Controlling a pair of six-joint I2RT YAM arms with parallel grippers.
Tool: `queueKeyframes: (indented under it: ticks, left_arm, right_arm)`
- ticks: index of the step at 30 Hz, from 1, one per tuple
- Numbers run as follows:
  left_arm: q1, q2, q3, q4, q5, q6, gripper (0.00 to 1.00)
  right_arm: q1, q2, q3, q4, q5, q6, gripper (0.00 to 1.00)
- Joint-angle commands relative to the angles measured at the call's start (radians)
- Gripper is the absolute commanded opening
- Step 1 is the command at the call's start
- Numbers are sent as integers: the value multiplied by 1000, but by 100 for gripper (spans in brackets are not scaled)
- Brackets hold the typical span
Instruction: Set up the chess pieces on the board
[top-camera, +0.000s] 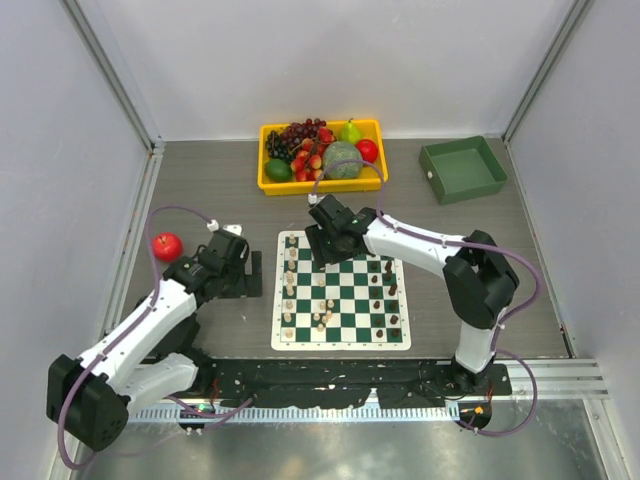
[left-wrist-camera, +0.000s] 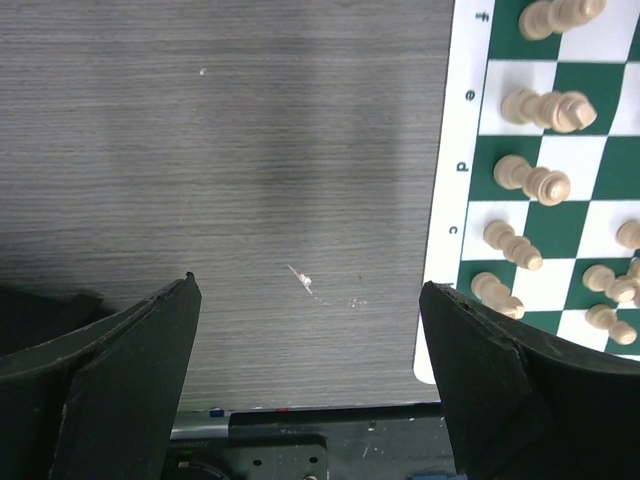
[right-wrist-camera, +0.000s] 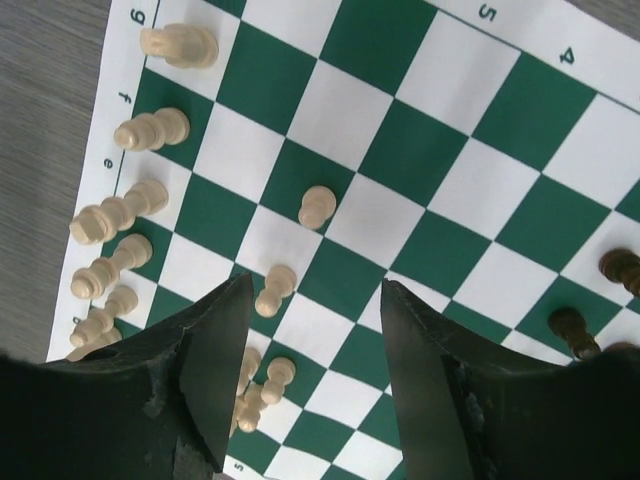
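Right pincer (right-wrist-camera: 315, 300), jaws apart and holding nothing, over the light side of the board (right-wrist-camera: 440, 150); setup partway, a pick-up apparently in hand.
Nearest the fingers: 1 light pawn (right-wrist-camera: 275, 290) just beside the left finger, another (right-wrist-camera: 317, 207) 1 square further out. The light chess pieces (top-camera: 289, 290) line the board's left files, some bunched on shared squares; the dark pieces (top-camera: 390, 290) stand scattered on the right. The next move likely calls for a straight descent onto 1 pawn without brushing its neighbours. Left pincer (left-wrist-camera: 310, 290) is likewise open and empty, over bare table (left-wrist-camera: 250, 150) just beside the board's edge. Surface: grey wood-grain. Beyond: yellow fruit tray (top-camera: 268, 185), green bin (top-camera: 470, 190), red apple (top-camera: 167, 246), pale enclosure walls.
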Motion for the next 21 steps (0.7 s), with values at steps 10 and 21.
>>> queueKeyframes:
  ticks: [10,21]
  left_arm:
    - [63,-97,-28,69,53,-24,100]
    - [65,-111,-27,62,55,-29,100]
  right_arm:
    - [5,153,154,-3,5,-35,45]
    - [5,187,161,-7,3,-41,36]
